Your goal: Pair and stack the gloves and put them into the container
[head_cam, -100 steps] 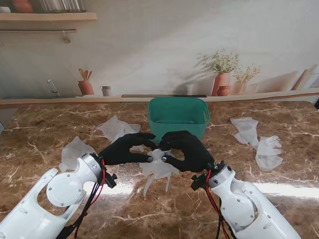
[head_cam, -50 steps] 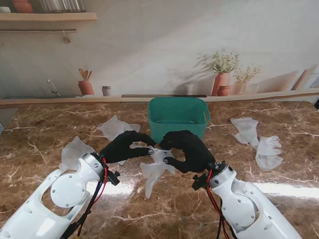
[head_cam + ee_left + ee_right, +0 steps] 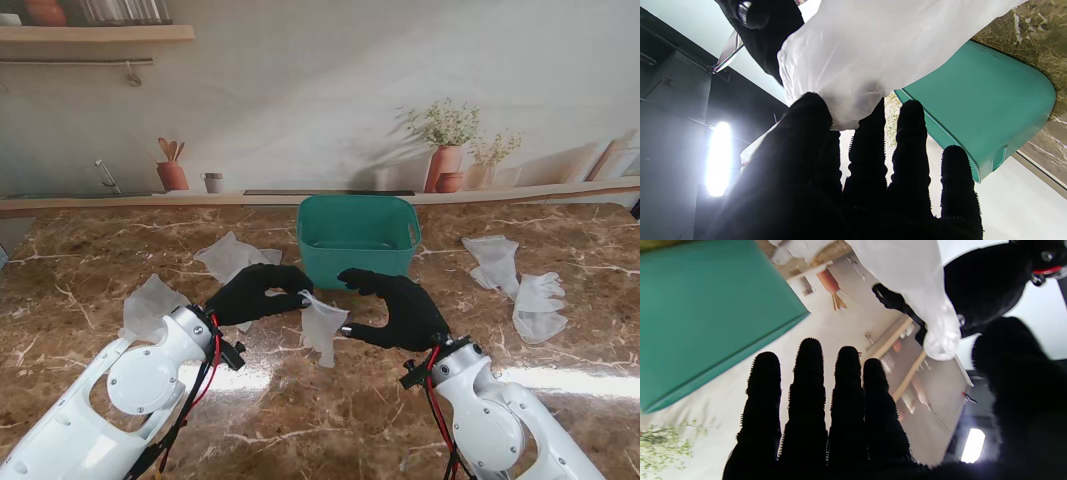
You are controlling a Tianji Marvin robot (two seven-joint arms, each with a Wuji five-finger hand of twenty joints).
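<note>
While the left hand (image 3: 262, 293) pinches a white glove (image 3: 320, 325) by its upper edge, the stand view shows the glove hanging clear of the bench (image 3: 90, 260), its long axis near vertical and its free end pointing down, just nearer to me than the green bin (image 3: 358, 236). The right hand (image 3: 392, 304) sits just right of the glove with fingers spread and curled, thumb near the cloth but apparently clamped on nothing. Other gloves lie flat on the bench: two to the left (image 3: 232, 257) (image 3: 150, 305), two overlapping to the right (image 3: 518, 285). From the left wrist, the fingers (image 3: 870, 133) press into a bunched fold of glove (image 3: 873, 50), with the bin (image 3: 987, 110) close beyond it. From the right wrist, four fingers (image 3: 810, 380) stand straight and apart, holding nothing; the glove (image 3: 923, 290) hangs to one side, against the left hand (image 3: 987, 286), and the bin wall (image 3: 706, 306) fills the other side. With only a small fold pinched, I judge the thin glove could slip out, or its limp end could catch on the bin's near wall and drape outside rather than drop in.
</note>
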